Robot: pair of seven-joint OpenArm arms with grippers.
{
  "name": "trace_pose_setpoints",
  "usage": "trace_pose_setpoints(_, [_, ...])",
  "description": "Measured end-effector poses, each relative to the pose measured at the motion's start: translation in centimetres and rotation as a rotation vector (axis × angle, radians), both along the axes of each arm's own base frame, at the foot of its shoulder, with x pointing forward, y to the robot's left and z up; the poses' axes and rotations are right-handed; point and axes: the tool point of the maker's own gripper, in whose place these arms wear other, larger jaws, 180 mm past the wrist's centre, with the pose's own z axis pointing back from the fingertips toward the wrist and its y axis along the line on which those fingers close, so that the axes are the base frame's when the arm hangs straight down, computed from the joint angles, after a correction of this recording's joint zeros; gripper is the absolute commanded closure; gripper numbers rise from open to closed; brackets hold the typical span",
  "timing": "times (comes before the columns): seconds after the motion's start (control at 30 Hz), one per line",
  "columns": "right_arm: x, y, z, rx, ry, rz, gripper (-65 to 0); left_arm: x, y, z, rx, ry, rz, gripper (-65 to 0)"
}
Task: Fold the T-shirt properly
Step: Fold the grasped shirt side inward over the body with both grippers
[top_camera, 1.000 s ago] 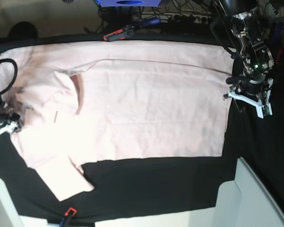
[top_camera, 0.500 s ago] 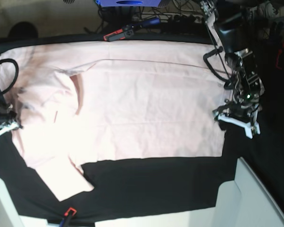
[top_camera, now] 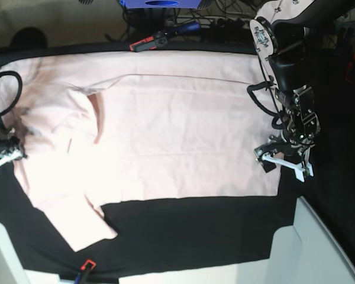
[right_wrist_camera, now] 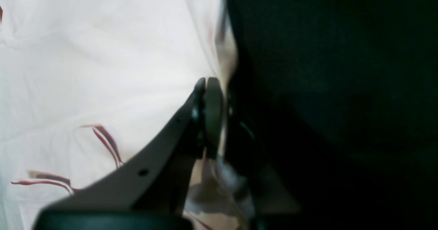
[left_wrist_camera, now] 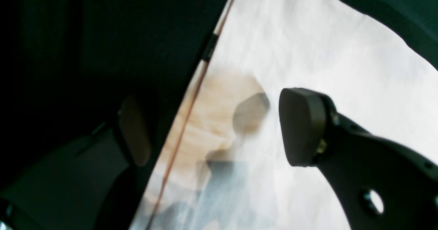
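The pale pink T-shirt (top_camera: pixel 183 130) lies spread flat on the black table cloth (top_camera: pixel 195 231), with one sleeve pointing to the near left. My left gripper (top_camera: pixel 282 161) stands open over the shirt's right edge. In the left wrist view the left gripper (left_wrist_camera: pixel 215 129) has one finger (left_wrist_camera: pixel 301 127) above the T-shirt (left_wrist_camera: pixel 308 45) and the other over the cloth, the hem running between them. My right gripper (top_camera: pixel 3 155) is at the shirt's left edge. The right wrist view shows the right gripper (right_wrist_camera: pixel 219 120) shut on the T-shirt (right_wrist_camera: pixel 85 52) at its edge.
A red-and-black clamp (top_camera: pixel 148 42) and a blue-handled tool (top_camera: pixel 183 28) lie at the table's far edge. Another clamp (top_camera: pixel 86 266) sits at the near edge. A white bin (top_camera: pixel 319 248) stands at the near right. Black cables (top_camera: pixel 6 94) loop beside the right arm.
My left arm has come down and inward to the shirt's right edge, its jaws wider apart. My right gripper has closed at the shirt's left edge.
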Motion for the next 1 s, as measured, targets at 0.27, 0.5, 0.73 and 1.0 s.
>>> trace_pose_setpoints(0.27, [0.0, 0.0, 0.0, 0.000, 0.000, 0.000, -1.5, 0.1, -0.1, 0.0, 0.002, 0.002, -0.006, -46.4])
trace_pose_setpoints(0.5, [0.0, 0.0, 0.0, 0.000, 0.000, 0.000, -1.5, 0.7, -0.1, -0.8, -0.021, 0.013, 0.008, -23.2])
trace_pose_setpoints(0.73, [0.0, 0.0, 0.0, 0.001, 0.001, 0.000, -1.5, 1.2, -0.5, -0.9, -0.029, 0.005, 0.007, -22.3])
trace_pose_setpoints(1.0, [0.0, 0.1, 0.0, 0.001, 0.001, 0.001, -1.5, 1.1, -0.5, -1.0, -0.040, 0.007, 0.013, -3.5])
